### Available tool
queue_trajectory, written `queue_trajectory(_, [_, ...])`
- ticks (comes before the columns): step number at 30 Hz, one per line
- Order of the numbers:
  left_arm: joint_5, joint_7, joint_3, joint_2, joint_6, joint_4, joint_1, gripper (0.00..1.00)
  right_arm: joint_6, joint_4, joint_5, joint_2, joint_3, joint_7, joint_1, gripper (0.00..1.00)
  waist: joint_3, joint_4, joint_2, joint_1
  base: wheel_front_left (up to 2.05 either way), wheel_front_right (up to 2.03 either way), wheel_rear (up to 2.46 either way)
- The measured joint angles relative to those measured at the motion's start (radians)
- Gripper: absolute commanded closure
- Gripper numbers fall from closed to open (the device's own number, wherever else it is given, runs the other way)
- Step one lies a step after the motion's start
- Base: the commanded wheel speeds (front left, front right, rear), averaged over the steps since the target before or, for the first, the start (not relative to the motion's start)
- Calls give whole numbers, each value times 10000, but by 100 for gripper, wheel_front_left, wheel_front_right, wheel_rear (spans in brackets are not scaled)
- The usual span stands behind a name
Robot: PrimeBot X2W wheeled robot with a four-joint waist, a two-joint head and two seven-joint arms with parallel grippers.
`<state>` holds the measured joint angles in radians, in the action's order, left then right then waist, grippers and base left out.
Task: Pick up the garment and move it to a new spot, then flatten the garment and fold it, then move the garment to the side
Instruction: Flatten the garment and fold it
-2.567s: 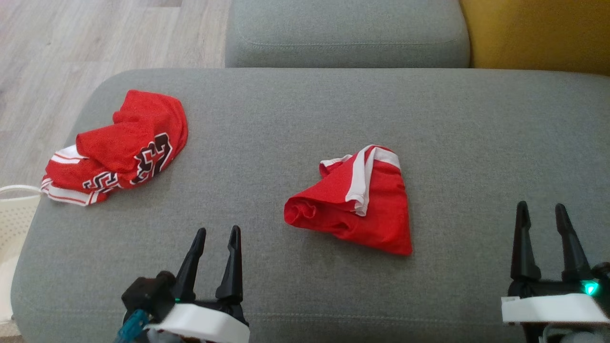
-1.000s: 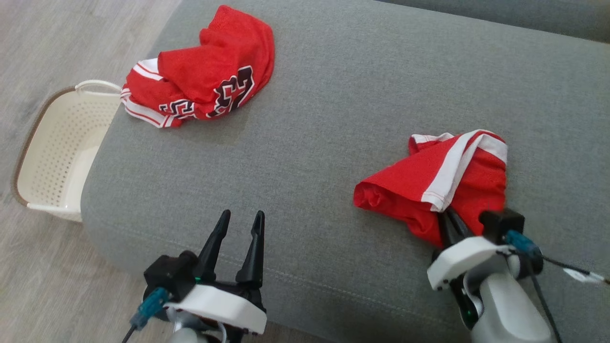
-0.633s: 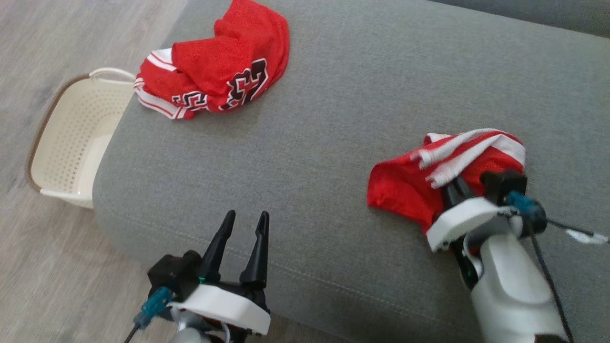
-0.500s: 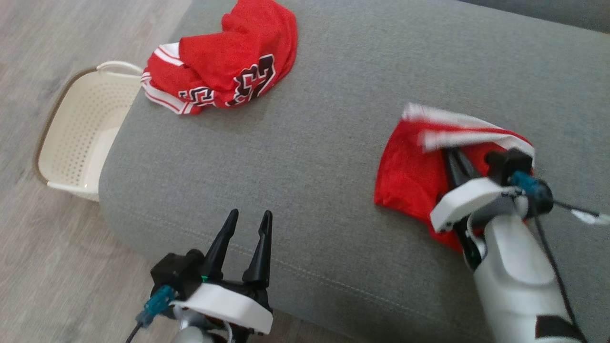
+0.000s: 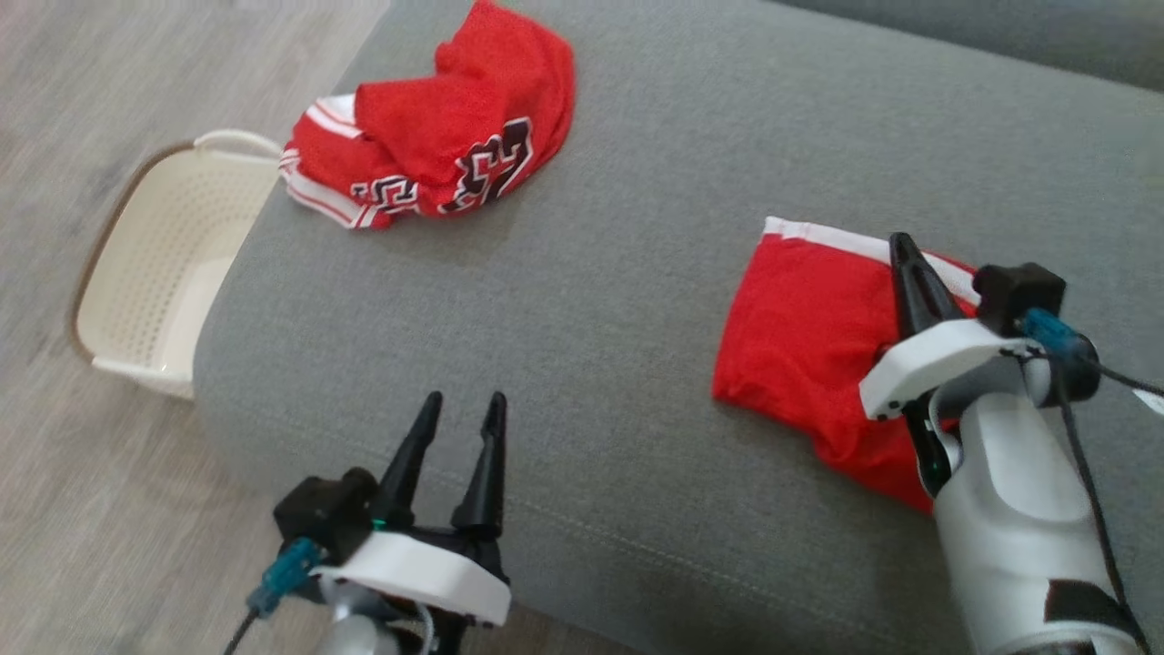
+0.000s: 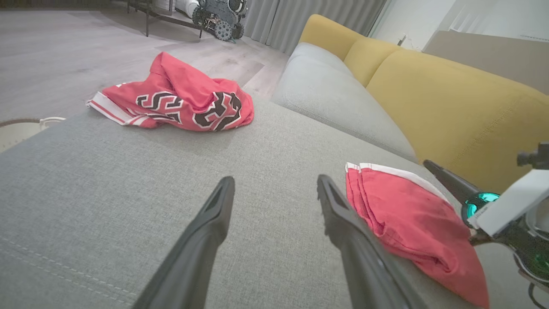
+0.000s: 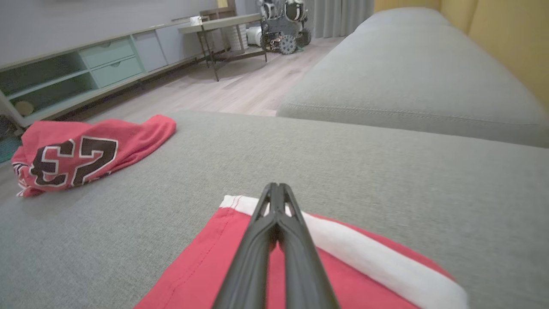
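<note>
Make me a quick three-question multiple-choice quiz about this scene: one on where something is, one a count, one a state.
1. Where does the cream basket stand relative to the grey cushion?
A on top of it; B on the floor beside it; C hanging from a hook above it.
2. How many red garments lie on the cushion?
A one; B two; C three.
3. The right end effector has its fingers:
A shut together; B spread wide; C clamped on the basket.

Answers:
1 B, it stands on the floor at the cushion's end.
2 B, the lettered garment and the white-trimmed garment.
3 A, its fingers meet over the white-trimmed garment.
</note>
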<state>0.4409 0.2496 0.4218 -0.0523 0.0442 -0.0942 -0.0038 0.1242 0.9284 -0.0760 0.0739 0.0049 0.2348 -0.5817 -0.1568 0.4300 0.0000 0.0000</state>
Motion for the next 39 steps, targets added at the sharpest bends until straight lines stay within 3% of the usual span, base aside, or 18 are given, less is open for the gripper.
queue_trajectory(5, [-176, 0, -487, 0, -2, 109, 36, 0, 0, -1216, 522, -44, -4, 144, 1085, 100, 455, -520, 0, 0, 0, 0, 0])
queue_trajectory(11, [-276, 2, -851, 0, -4, 201, 213, 0, 0, -3693, 1241, -134, 163, 153, 3019, 100, 1049, -1289, 0, 0, 0, 0, 0])
queue_trajectory(19, [-276, 0, -1114, -2, 0, 196, 479, 0, 0, -5843, 1440, -249, 25, 157, 4902, 100, 1697, -2234, 0, 0, 0, 0, 0])
queue_trajectory(20, [-276, 2, -1120, -2, 0, 199, 522, 0, 0, -6061, 1438, -255, -90, 157, 5034, 93, 1744, -2340, 0, 0, 0, 0, 0])
queue_trajectory(21, [-276, 0, -1118, -2, 0, 196, 572, 0, 0, -6289, 1442, -257, -199, 157, 5148, 34, 1785, -2442, 0, 0, 0, 0, 0])
queue_trajectory(22, [-276, 0, -1112, -2, -2, 194, 617, 0, 0, -6462, 1450, -255, -280, 157, 5250, 0, 1818, -2532, 0, 0, 0, 0, 0])
queue_trajectory(39, [-610, 0, -959, -6, -2, -142, 1185, 0, 0, -7141, 1310, -272, -410, 157, 6483, 0, 1921, -3030, 0, 0, 0, 0, 0])
